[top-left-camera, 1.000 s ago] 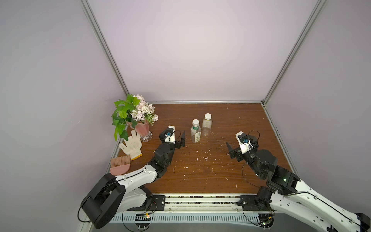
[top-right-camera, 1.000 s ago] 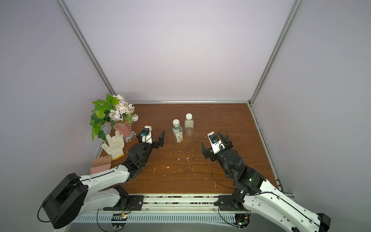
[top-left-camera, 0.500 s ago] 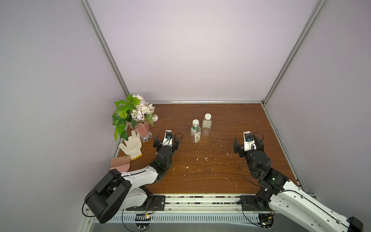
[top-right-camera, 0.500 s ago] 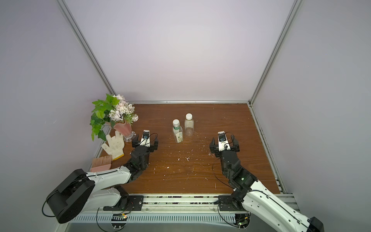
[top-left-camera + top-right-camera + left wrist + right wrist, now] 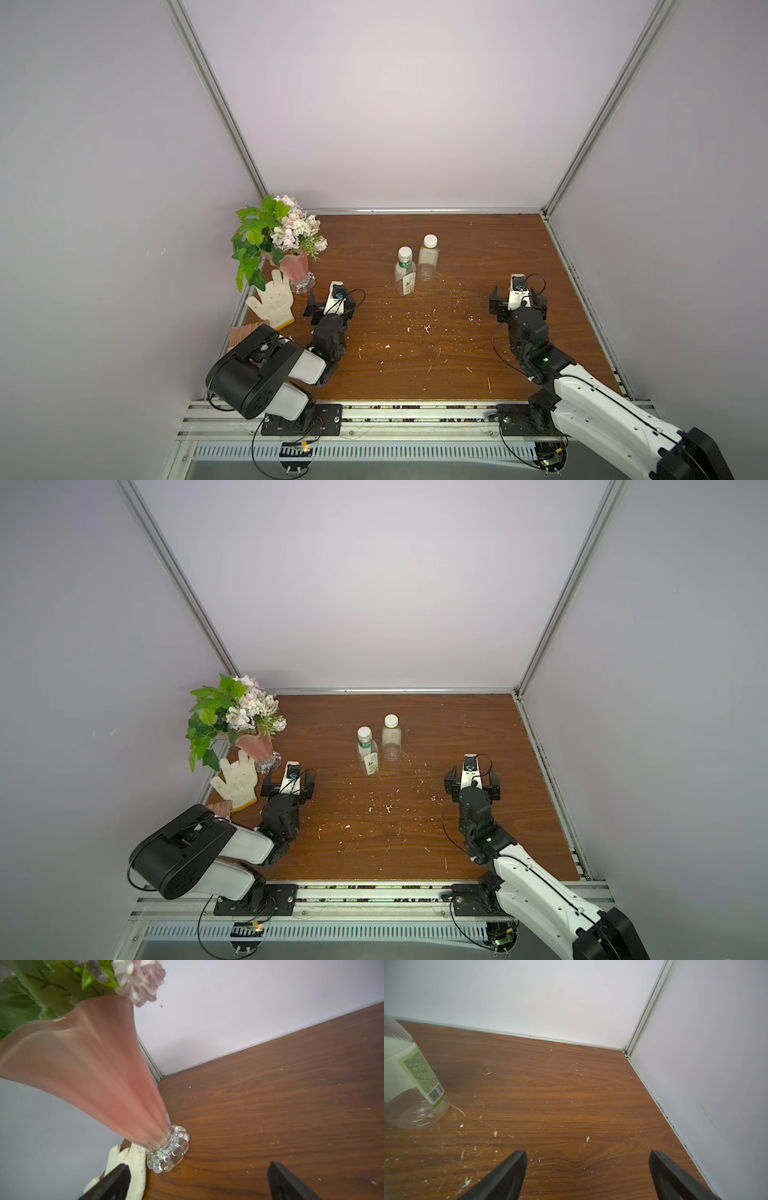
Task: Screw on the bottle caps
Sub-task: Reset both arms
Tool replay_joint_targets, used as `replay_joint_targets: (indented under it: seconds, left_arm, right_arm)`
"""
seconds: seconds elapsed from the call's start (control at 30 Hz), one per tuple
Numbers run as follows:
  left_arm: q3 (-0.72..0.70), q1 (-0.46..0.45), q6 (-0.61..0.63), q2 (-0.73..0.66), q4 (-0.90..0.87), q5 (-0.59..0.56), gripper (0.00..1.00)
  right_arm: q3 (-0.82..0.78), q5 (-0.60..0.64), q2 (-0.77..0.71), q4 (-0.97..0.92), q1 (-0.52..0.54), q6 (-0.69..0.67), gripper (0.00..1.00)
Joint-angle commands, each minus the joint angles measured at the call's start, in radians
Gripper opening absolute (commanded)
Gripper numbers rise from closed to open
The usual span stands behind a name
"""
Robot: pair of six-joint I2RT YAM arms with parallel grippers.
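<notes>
Two clear bottles stand upright side by side at the middle back of the wooden table: the green-labelled bottle (image 5: pixel 405 276) (image 5: pixel 368 756) and the plain bottle (image 5: pixel 428 262) (image 5: pixel 392 744). A white cap sits on each neck, one cap (image 5: pixel 404 252) on the labelled bottle and the other cap (image 5: pixel 430 240) on the plain one. My left gripper (image 5: pixel 331 308) (image 5: pixel 198 1167) is open and empty, well to the left of the bottles, by the vase. My right gripper (image 5: pixel 518 307) (image 5: pixel 587 1154) is open and empty over bare table to their right. The right wrist view shows the labelled bottle (image 5: pixel 415 1084) at its edge.
A pink flower vase (image 5: pixel 296 266) (image 5: pixel 93 1074) on a glass foot stands at the left edge. A white work glove (image 5: pixel 272 299) (image 5: pixel 128 1159) lies beside it, and a pink brush (image 5: pixel 243 332) lies nearer the front. White crumbs are scattered over the table (image 5: pixel 457 374). Walls enclose three sides.
Both arms have drawn back from the bottles. The left gripper moved left toward the vase, the right gripper moved right. Both now face the back wall. Both stayed open.
</notes>
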Motion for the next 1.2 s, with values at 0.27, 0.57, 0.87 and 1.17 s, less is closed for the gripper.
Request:
replay_joint_targets:
  seconds: [0.27,0.57,0.87,1.17]
  left_arm:
    - [-0.057,0.186,-0.043,0.058,0.317,0.250,0.99]
    - [-0.023,0.338,-0.187,0.042,0.185,0.429,0.99]
    - [0.041,0.372,-0.211,0.058,0.070,0.490,0.99]
    - [0.043,0.372,-0.219,0.059,0.069,0.462,0.99]
  right_arm:
    - [-0.091,-0.085,0.240,0.461,-0.168,-0.004,0.99]
    - [-0.093,-0.179,0.427,0.670,-0.235,-0.070,0.99]
    - [-0.091,-0.421,0.602,0.908,-0.337,-0.088,0.99]
    - [-0.020,-0.531,0.717,0.866,-0.413,-0.029,0.99]
